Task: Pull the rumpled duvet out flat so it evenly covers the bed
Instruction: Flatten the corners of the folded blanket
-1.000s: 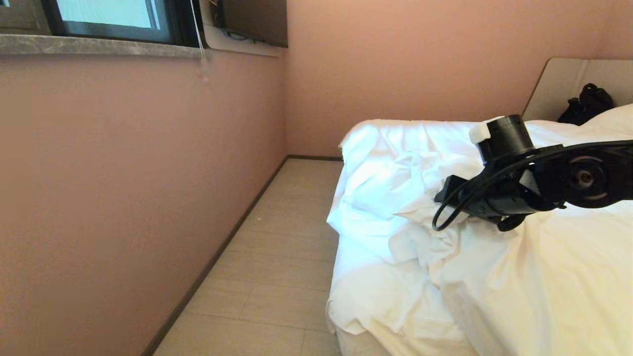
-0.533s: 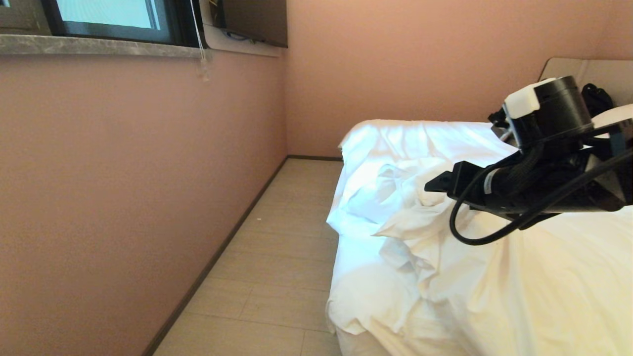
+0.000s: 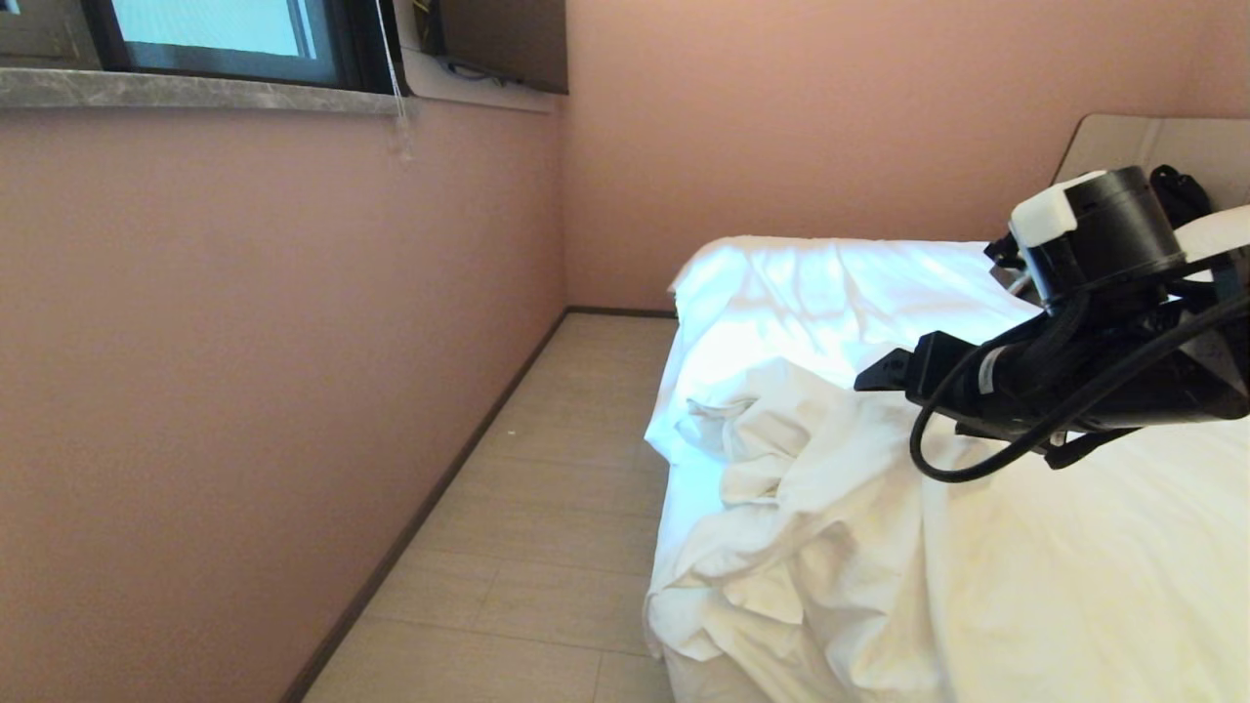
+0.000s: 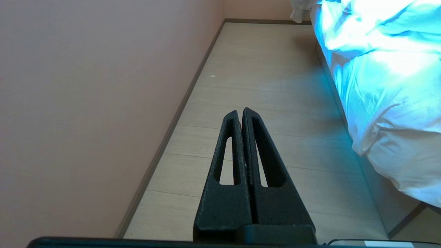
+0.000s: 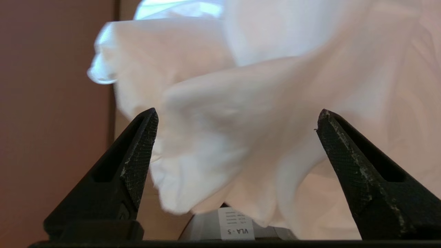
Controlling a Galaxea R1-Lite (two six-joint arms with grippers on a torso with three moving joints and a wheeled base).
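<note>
White duvet [image 5: 241, 113] bunched just ahead of right hand [image 5: 237, 120], fingers spread wide, gripping nothing; left hand [image 4: 241, 113] clenched, farther from bed [image 3: 703, 683].

The bed [image 3: 703, 683] stands with one side along a strip of pale plank floor [image 3: 547, 527] that runs beside the pink wall. Directly on the bed lies the white duvet [image 3: 1055, 566], smooth toward the right and bunched into a creased heap near the floor-side edge, where it spills over the side. Farther back, flatter white bedding [image 3: 830, 283] reaches the beige headboard [image 3: 1104, 146], where a pillow [image 3: 1211, 234] rests.
</note>
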